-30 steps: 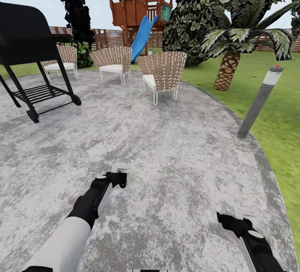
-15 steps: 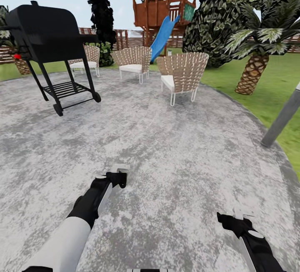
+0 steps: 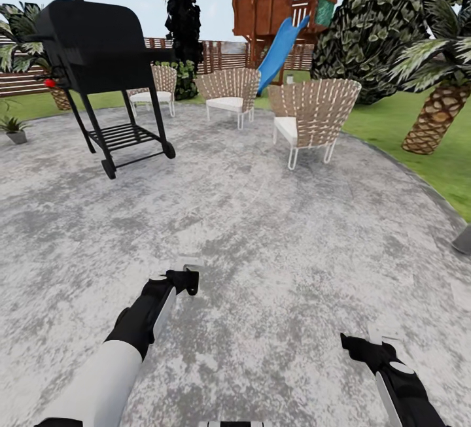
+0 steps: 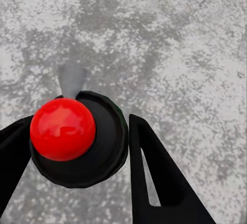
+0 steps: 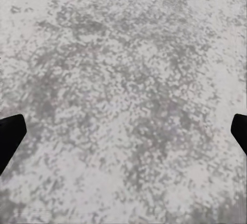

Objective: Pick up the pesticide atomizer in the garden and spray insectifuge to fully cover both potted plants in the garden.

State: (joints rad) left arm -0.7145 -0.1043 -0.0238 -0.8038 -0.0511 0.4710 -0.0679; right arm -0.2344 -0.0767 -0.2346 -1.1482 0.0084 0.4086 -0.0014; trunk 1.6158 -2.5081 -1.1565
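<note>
Two arms: both reach forward low over the round grey patio [image 3: 261, 231] in the head view.
Left gripper [image 3: 190, 276]: clamped on the pesticide atomizer [image 4: 77, 139]; in the left wrist view a black finger [image 4: 154, 172] stands on each side of its dark round head.
Pesticide atomizer: held over the paving, its red dot [image 4: 63, 129] facing the left wrist camera and a pale nozzle tip pointing away from the gripper.
Right gripper [image 3: 366, 348]: fingers wide apart, nothing between them; the right wrist view has the two dark tips at opposite edges with bare speckled paving between.
Potted plant [image 3: 13, 127]: one small rosette in a grey pot at the far left edge of the patio, well apart from both arms.
Grill [image 3: 98, 54]: black, on wheels, at the left of the patio.
Chairs: three woven ones at the far side; the nearest [image 3: 314, 113] stands close to the lawn [image 3: 405, 126].
Behind: wooden play tower with a blue slide [image 3: 281, 48], a slatted fence [image 3: 222, 54], a round dark bush [image 3: 366, 34].
Palm [image 3: 438, 113]: scaly trunk on the grass at the right.
</note>
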